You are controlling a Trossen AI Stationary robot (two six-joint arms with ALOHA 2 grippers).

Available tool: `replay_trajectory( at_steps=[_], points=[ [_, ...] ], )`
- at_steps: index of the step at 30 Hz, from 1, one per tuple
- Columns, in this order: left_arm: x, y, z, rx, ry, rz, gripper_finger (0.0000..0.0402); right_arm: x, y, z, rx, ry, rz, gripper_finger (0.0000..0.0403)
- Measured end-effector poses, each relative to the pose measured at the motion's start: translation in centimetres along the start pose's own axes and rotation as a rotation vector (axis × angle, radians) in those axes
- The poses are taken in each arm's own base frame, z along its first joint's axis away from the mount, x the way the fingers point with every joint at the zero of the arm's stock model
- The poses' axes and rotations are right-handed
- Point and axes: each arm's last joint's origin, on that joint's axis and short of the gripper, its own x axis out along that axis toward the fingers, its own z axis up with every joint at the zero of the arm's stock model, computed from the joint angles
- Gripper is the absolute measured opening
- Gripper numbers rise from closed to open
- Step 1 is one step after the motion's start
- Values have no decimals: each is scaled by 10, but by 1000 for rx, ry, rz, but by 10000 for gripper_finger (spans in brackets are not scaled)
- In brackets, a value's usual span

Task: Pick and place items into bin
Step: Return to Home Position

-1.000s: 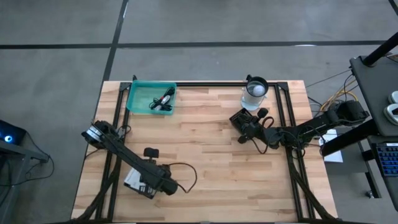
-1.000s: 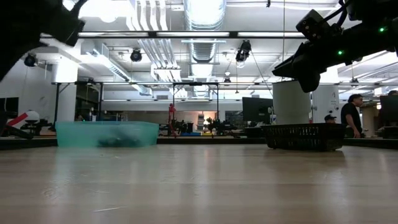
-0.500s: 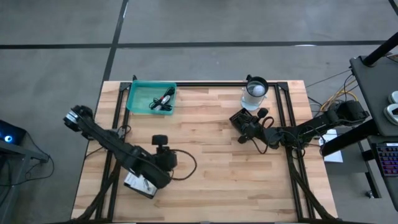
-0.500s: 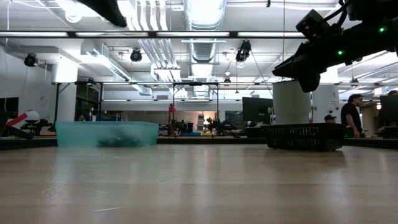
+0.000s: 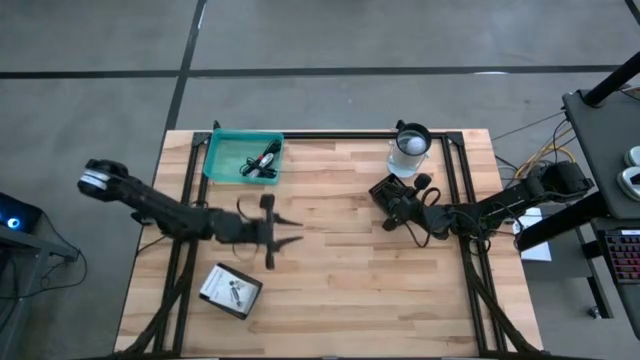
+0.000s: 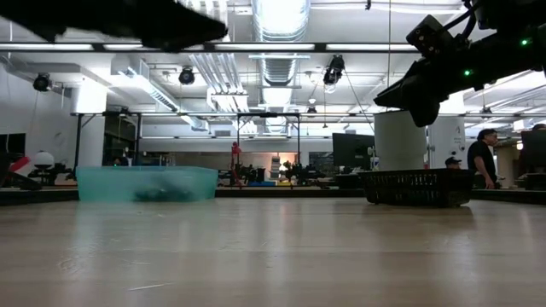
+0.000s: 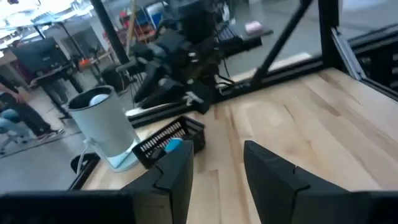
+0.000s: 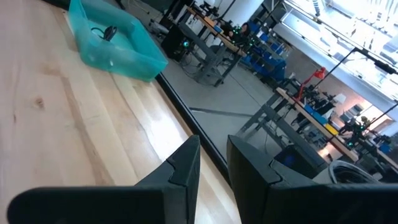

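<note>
A flat white printed packet (image 5: 230,290) lies flat on the table near its near-left corner. The teal bin (image 5: 244,157) stands at the far-left edge with black cables (image 5: 262,162) and a bit of red inside; it also shows in the right wrist view (image 8: 115,40). My left gripper (image 5: 280,236) hovers open over the table's middle left, between packet and bin, with nothing between its fingers (image 7: 217,180). My right gripper (image 5: 392,212) hangs above the table at the right, near the far edge, slightly open and empty (image 8: 213,168).
A clear cup with a white ball (image 5: 409,150) stands at the far-right edge, and a black mesh basket (image 7: 171,140) sits next to it, under the right arm. Bare wood lies between the two arms. People stand in the room behind (image 6: 483,158).
My left gripper has risen from just above the white packet near the table's near edge and swung toward the far edge and the right, now pointing at the right side. The packet stays flat on the table where it was. The right arm has kept still.
</note>
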Motion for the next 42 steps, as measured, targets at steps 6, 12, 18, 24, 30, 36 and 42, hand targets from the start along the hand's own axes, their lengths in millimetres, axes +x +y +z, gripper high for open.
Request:
replay_trajectory(
  at_steps=[6,12,18,24,30,36,42],
  points=[
    [-11,37,-33,13,-64,45,122,0,0,0,6,2,1,68],
    [-36,45,-42,55,-108,87,84,0,1,-2,10,13,5,68],
    [-71,45,-64,15,-154,101,28,0,1,-3,51,20,8,68],
    [-94,44,-82,-15,-202,114,5,0,4,-4,56,14,69,68],
    [-101,43,-92,-44,-82,78,2,0,5,-4,64,-1,116,68],
    [-115,43,-97,-119,-60,42,1,-1,9,-4,119,-26,249,68],
    [-126,44,-99,-149,-84,31,0,-4,14,-2,191,-85,461,68]
  ],
)
